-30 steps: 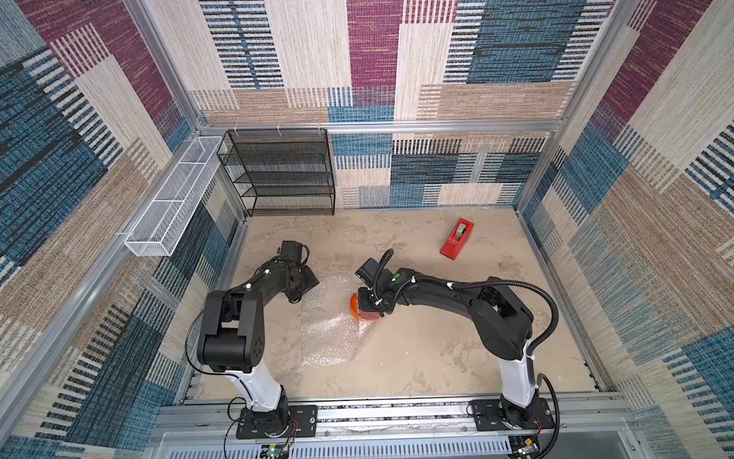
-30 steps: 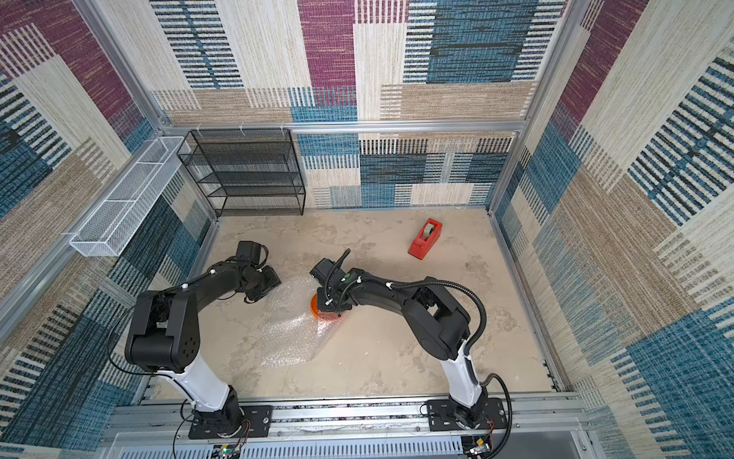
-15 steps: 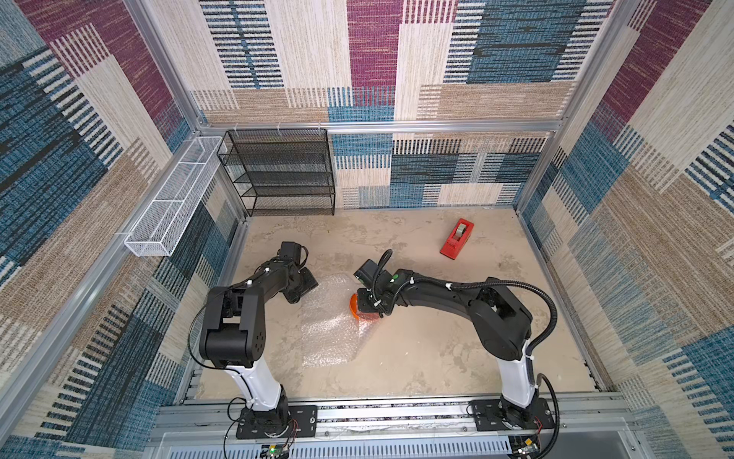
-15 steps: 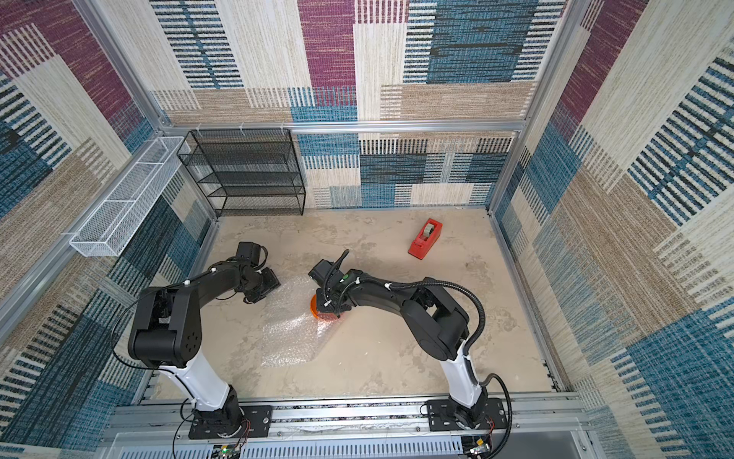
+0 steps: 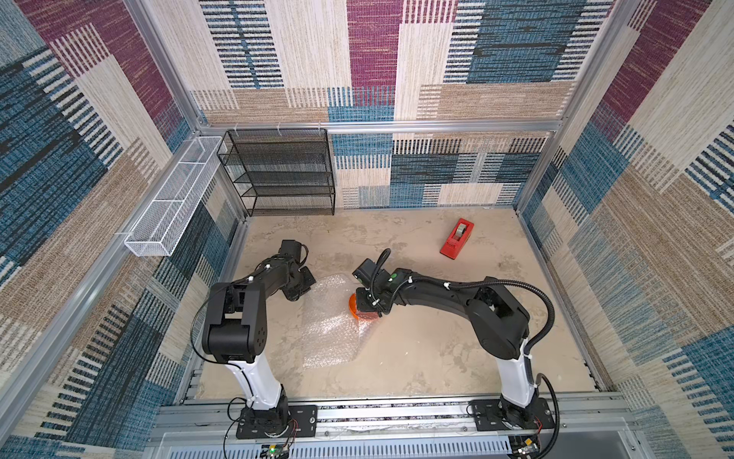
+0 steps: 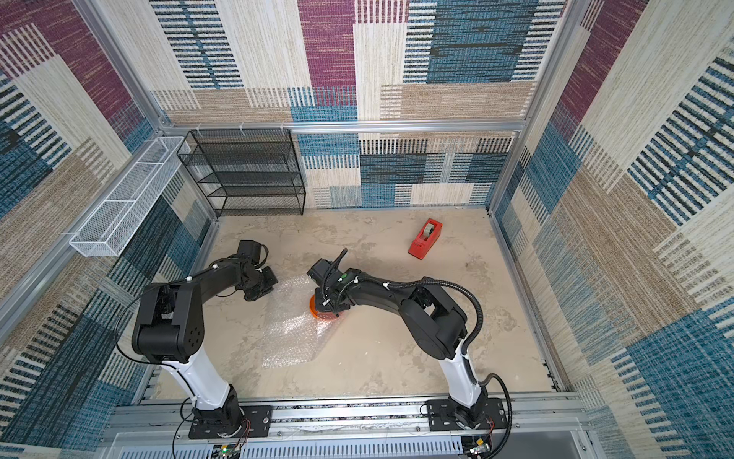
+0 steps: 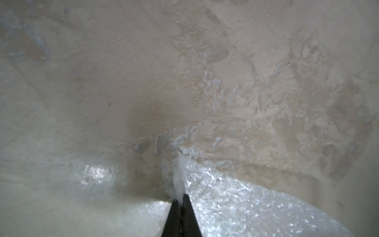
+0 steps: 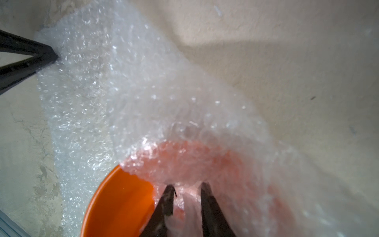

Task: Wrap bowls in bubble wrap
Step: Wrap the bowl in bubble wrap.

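Note:
The orange bowl (image 5: 357, 314) (image 6: 316, 312) (image 8: 119, 201) sits on the clear bubble wrap (image 5: 329, 334) (image 6: 290, 337) in both top views. Part of the sheet is folded over it. My right gripper (image 8: 186, 189) hangs over the bowl, its jaws closed on a bunched fold of the bubble wrap (image 8: 123, 92). In both top views its wrist hides most of the bowl. My left gripper (image 7: 180, 198) (image 5: 308, 288) is shut on the far left corner of the bubble wrap (image 7: 235, 201), low over the table. Its fingers (image 8: 47, 54) show at that corner in the right wrist view.
A red tape dispenser (image 5: 456, 238) (image 6: 425, 238) stands at the back right. A black mesh rack (image 5: 278, 175) is against the back wall on the left. A white wire basket (image 5: 170, 202) hangs on the left wall.
My left gripper has closed on the corner of the bubble wrap. Both arms have stayed almost where they were, and the right gripper keeps its hold.

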